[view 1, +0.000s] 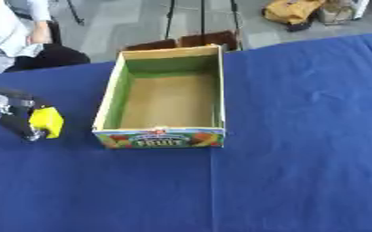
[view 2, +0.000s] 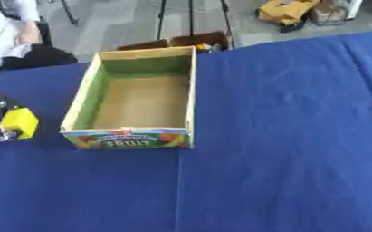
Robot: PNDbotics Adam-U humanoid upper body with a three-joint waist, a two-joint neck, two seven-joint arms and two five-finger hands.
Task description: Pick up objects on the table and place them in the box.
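1. Covering nearly the whole frame, a table draped in deep blue cloth (view 1: 299, 136) runs from the lower edge up to the grey floor at the top.
2. An open rectangular cardboard box (view 1: 220, 86) with green inner walls, a bare brown floor and a fruit-printed front panel reading "FRUIT" stands on the cloth in the upper centre, nothing visible inside it.
3. The robot's black and silver left hand (view 1: 13, 118) comes in at the middle of the left edge, its fingers open at a small bright yellow block (view 1: 46, 121), not grasping it.
4. That yellow block sits at the left of the frame, near the box's left wall but apart from it and outside it; whether it rests on the cloth or is lifted cannot be told.
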